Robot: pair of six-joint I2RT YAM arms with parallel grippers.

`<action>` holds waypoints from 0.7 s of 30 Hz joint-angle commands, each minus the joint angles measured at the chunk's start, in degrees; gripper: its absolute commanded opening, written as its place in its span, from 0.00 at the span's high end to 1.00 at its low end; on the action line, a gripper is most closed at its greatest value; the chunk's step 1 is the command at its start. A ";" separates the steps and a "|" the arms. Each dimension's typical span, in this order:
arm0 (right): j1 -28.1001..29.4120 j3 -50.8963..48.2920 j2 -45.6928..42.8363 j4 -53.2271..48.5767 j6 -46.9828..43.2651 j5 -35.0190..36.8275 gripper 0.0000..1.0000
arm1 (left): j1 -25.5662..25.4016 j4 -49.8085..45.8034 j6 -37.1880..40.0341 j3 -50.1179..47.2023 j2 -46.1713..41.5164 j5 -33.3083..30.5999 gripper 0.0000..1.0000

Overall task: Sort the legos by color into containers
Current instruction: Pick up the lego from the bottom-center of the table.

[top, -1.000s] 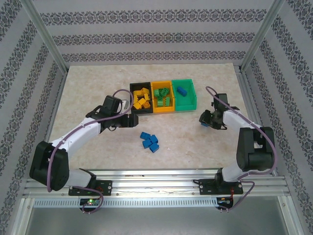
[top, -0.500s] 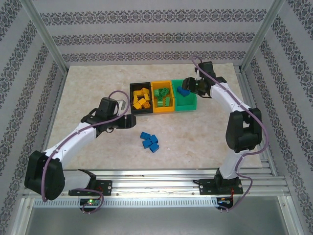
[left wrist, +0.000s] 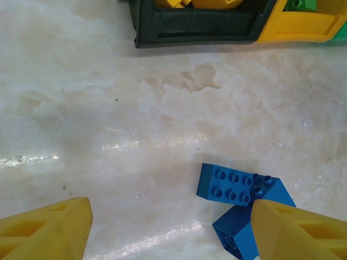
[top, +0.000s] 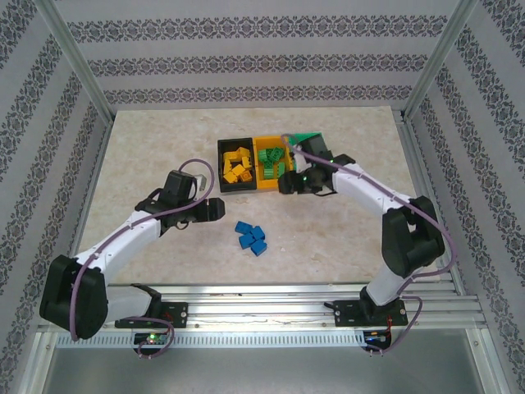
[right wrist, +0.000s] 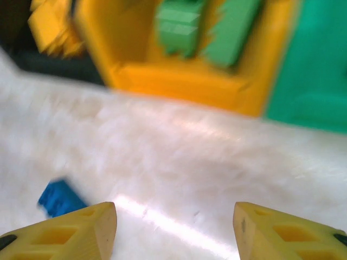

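Several blue legos (top: 252,237) lie in a loose cluster on the table in front of the containers. My left gripper (top: 218,208) hovers open just left of them; in the left wrist view three blue bricks (left wrist: 236,186) sit by its right finger (left wrist: 298,233), nothing between the jaws (left wrist: 171,233). The black bin (top: 235,167) holds yellow legos, the orange bin (top: 267,167) green ones. My right arm covers most of the green bin (top: 312,137). My right gripper (top: 284,182) is open and empty (right wrist: 174,233) just in front of the orange bin (right wrist: 184,81).
The table is pale marbled stone with aluminium posts at the corners and patterned walls around it. In the blurred right wrist view, a blue brick (right wrist: 58,197) lies at lower left and the green bin's wall (right wrist: 309,81) stands at upper right.
My right arm swung from the right side up over the green bin, then down to the front of the orange bin, its jaws now wider. My left arm drifted slightly left and toward its base.
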 commanded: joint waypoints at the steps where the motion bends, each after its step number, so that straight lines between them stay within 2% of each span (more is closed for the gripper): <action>1: 3.52 -2.65 -2.48 -3.45 -5.32 -4.12 0.41 | 0.91 4.88 -2.22 0.71 1.47 2.40 0.23; 10: 14.53 -1.51 4.41 -4.76 -5.90 -2.73 0.41 | 0.91 8.59 -4.79 0.87 5.10 5.20 0.23; 21: 18.51 2.45 12.99 -5.36 -6.40 -1.65 0.41 | 0.96 8.61 -5.05 -0.23 4.23 4.56 0.23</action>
